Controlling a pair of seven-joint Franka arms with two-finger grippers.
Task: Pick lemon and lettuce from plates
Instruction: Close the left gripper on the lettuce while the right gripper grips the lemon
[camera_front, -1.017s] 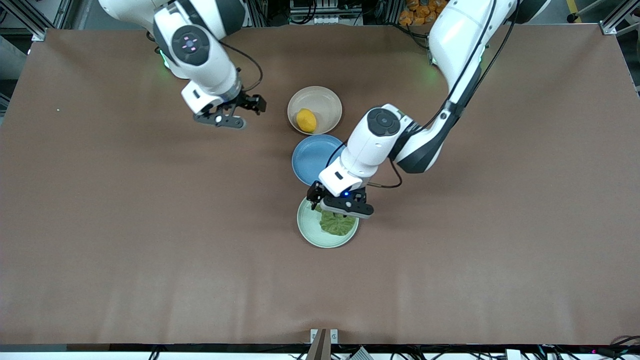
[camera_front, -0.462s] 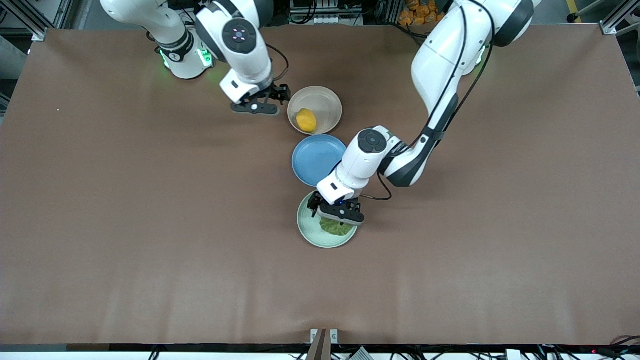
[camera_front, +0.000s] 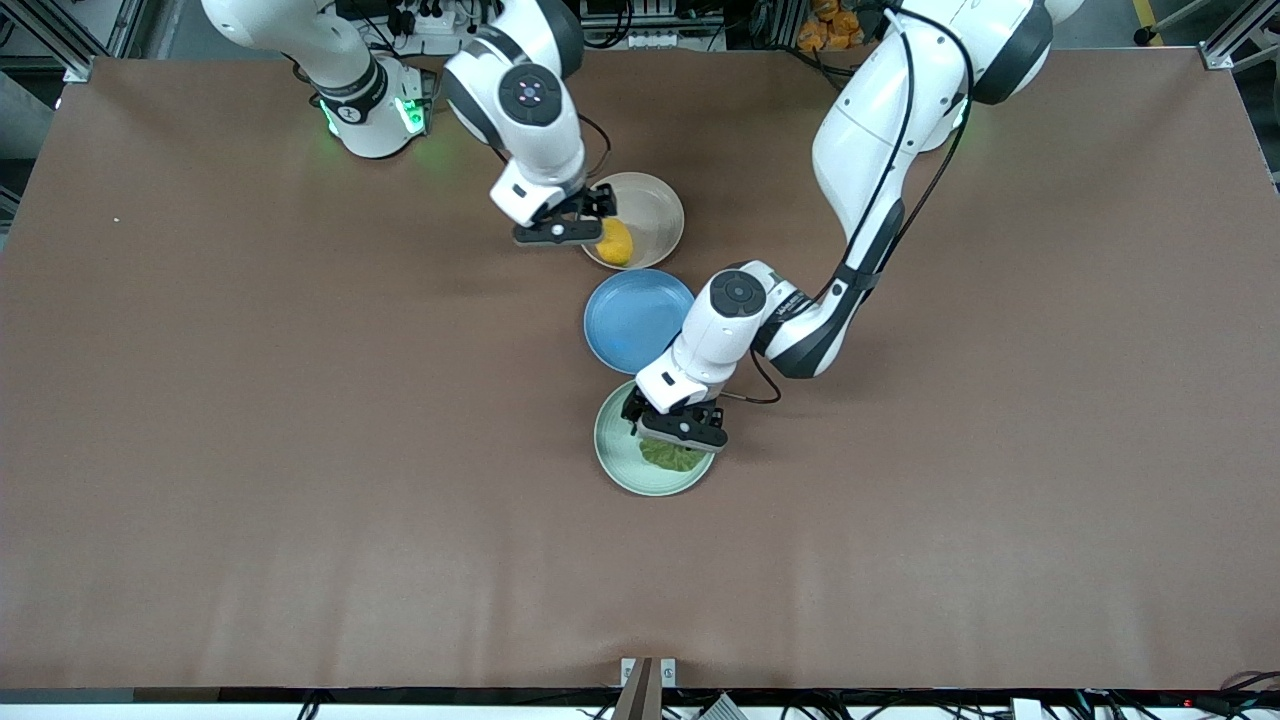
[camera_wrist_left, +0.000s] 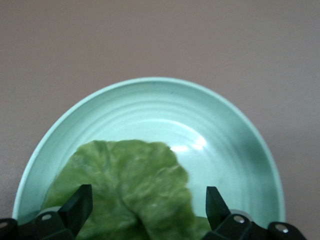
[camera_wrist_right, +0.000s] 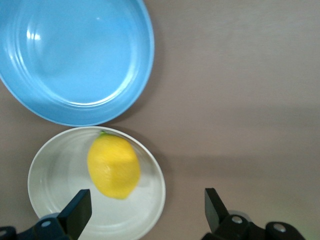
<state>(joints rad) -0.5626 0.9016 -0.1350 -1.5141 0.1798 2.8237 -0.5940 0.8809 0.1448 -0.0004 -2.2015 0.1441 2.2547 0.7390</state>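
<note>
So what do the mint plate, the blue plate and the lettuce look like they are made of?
Mint plate: looks like glazed ceramic or glossy plastic, going by its bright highlights and faint concentric rings. Blue plate: the same kind of glossy, ringed finish. Lettuce: wrinkly, veined and dull green; whether it is a real leaf or a replica is unclear.

Lettuce (camera_wrist_left: 127, 192) on mint plate (camera_wrist_left: 225, 130)

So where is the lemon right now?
The lemon lies on the beige plate, farther from the front camera than the blue plate, with the right tool open beside it.
</note>
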